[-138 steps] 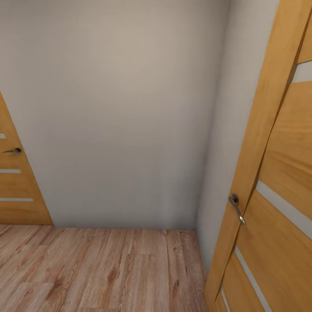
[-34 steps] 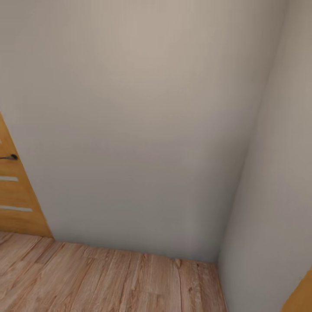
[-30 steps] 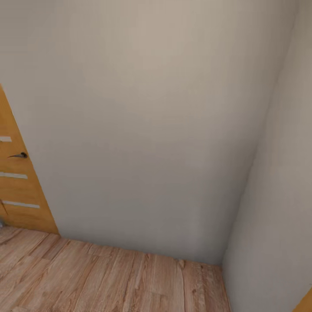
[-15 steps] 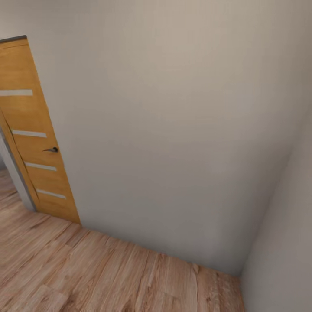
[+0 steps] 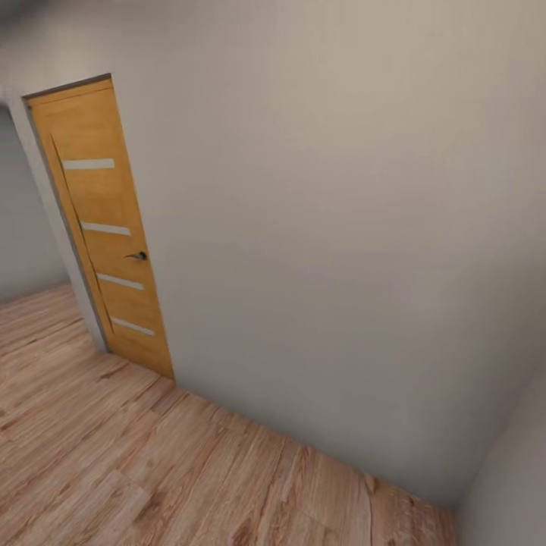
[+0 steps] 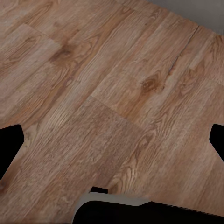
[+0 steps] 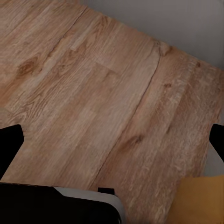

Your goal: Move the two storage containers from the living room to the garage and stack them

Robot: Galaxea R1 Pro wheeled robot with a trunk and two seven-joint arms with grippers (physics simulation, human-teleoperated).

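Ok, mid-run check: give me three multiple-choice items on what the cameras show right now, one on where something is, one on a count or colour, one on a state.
1. In the head view, where is the door?
A. left, in the pale wall
B. far right
C. flat on the floor

2. How many pale horizontal strips cross the door's face?
A. one
B. four
C. seven

3. How do the left gripper's fingers stand?
A. shut on a bin
B. apart, nothing between them
C. pressed together

Answers:
1 A: the orange wooden door stands at the left of the grey wall.
2 B: four strips show, two above the handle and two below.
3 B: the left gripper shows its dark fingertips at opposite edges, bare wood plank floor between.
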